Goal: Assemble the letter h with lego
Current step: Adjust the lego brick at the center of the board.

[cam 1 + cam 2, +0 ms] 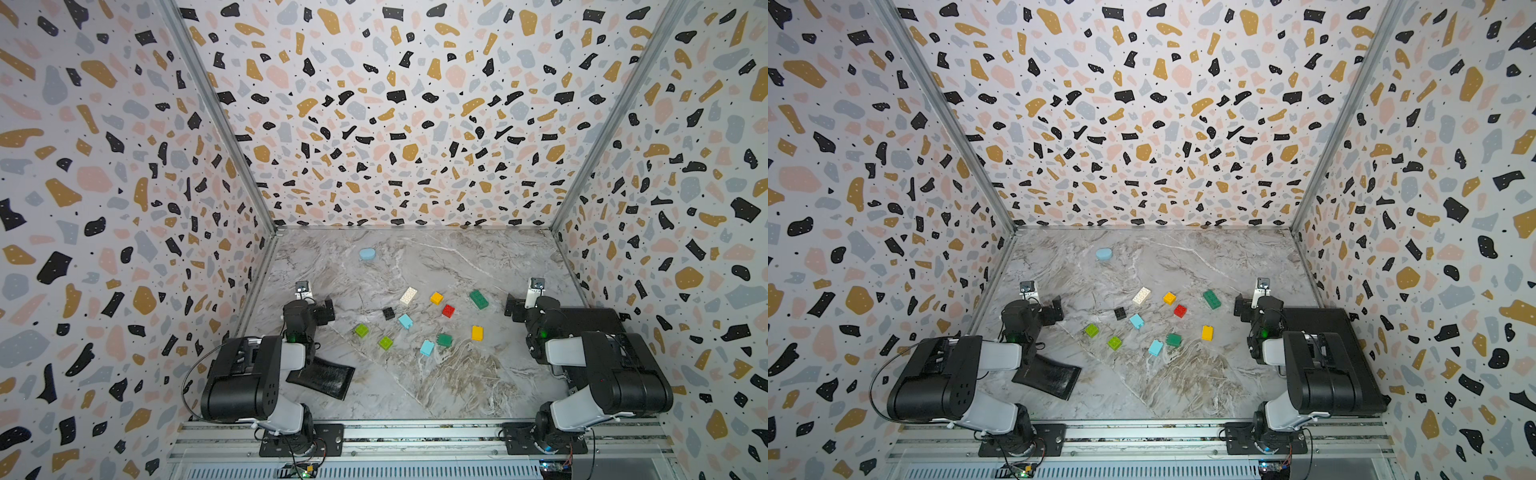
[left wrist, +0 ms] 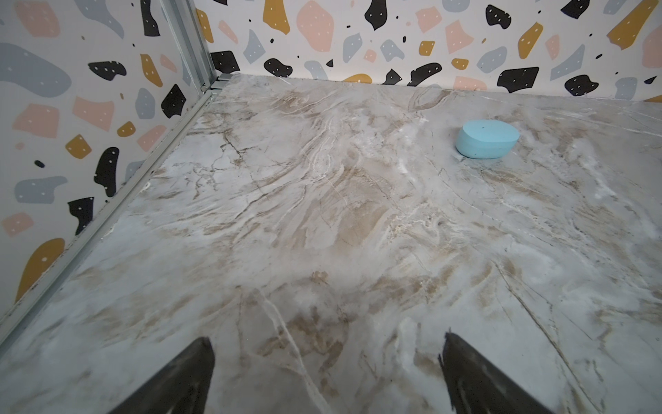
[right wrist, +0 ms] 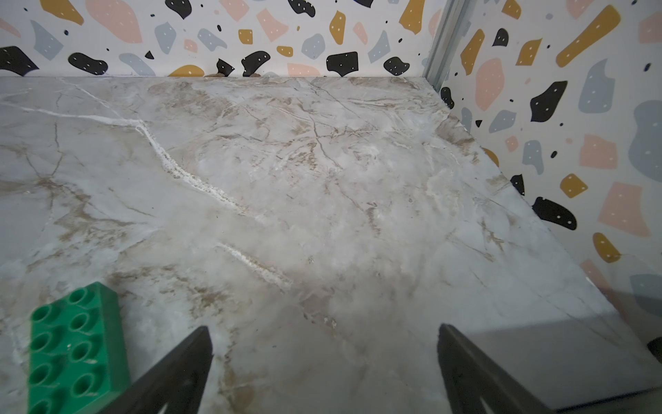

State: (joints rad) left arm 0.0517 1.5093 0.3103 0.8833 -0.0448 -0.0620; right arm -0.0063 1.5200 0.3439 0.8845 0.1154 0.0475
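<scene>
We find the lego loose at lower centre, nothing joined yet. Our left gripper and right gripper gape wide (both empty).

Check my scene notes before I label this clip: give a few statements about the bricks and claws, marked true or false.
1. The left claw and right claw are both open and empty. True.
2. The red brick sits on the black brick. False: the red brick and black brick lie apart.
3. The long green brick lies near the right claw. True.
4. The blue lump lies among the bricks. False: the blue lump lies alone, nearer the back wall.
</scene>
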